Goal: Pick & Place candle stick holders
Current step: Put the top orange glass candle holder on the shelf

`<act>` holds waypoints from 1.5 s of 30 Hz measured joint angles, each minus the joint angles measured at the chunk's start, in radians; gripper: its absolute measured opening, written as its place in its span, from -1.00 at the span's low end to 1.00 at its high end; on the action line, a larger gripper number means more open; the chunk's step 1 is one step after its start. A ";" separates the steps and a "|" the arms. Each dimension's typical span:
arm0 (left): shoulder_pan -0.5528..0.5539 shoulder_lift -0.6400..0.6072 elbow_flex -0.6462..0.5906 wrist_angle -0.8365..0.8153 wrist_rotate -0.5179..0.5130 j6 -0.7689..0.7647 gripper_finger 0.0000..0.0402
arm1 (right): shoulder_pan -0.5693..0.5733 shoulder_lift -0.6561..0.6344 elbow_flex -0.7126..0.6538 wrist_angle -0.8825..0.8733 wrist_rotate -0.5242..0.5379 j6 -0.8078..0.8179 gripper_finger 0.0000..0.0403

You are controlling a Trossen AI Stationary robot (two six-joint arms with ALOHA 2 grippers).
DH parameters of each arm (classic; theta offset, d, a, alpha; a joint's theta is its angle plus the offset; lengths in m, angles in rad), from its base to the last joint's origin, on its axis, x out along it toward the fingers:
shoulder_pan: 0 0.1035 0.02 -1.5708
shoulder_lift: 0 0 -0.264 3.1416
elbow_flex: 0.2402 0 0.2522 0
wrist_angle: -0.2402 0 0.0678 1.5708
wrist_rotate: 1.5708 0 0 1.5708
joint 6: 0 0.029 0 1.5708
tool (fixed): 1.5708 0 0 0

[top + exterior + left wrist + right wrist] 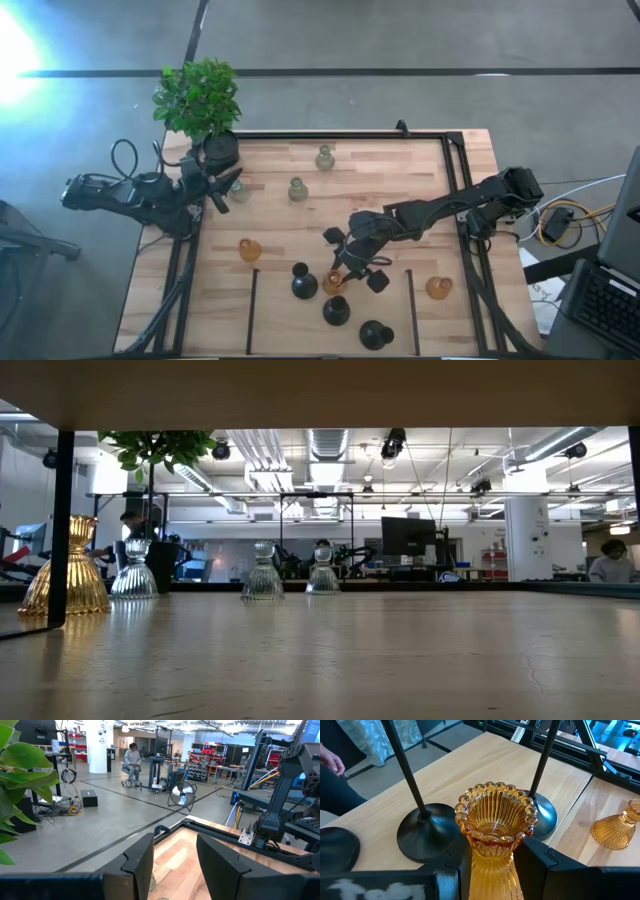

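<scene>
Right tool (492, 865) clenches the amber candle stick holder (496, 827) by its neck, black holders (427, 834) just beyond.

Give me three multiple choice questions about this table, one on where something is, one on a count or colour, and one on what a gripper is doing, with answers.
1. Where does the potted plant stand?
A. at the table's far left corner
B. in the middle of the table
C. at the near right corner

2. How many amber candle holders show in the high view?
A. one
B. three
C. six

3. What is the right gripper doing?
A. hanging open above bare wood
B. gripping a black holder
C. gripping an amber holder by its neck

Answers:
1 A: in the high view the plant sits at the far left corner, by the left gripper.
2 B: one at left, one at right, one in the right gripper.
3 C: the right wrist view shows the fingers closed on the amber holder.
</scene>
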 joint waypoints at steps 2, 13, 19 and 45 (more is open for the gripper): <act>0.000 0.000 0.000 0.000 0.000 0.000 -0.23 | 0.000 0.000 0.000 0.003 0.000 0.000 -0.47; 0.000 0.000 0.000 0.000 0.000 0.000 -0.23 | 0.000 0.000 -0.008 0.026 0.031 0.006 -0.45; 0.000 0.000 0.000 0.000 0.000 0.000 -0.23 | -0.001 0.000 -0.010 0.029 0.052 0.008 -0.14; 0.000 0.000 0.000 0.000 0.000 0.000 -0.23 | 0.018 0.000 -0.010 0.052 0.043 0.004 -0.23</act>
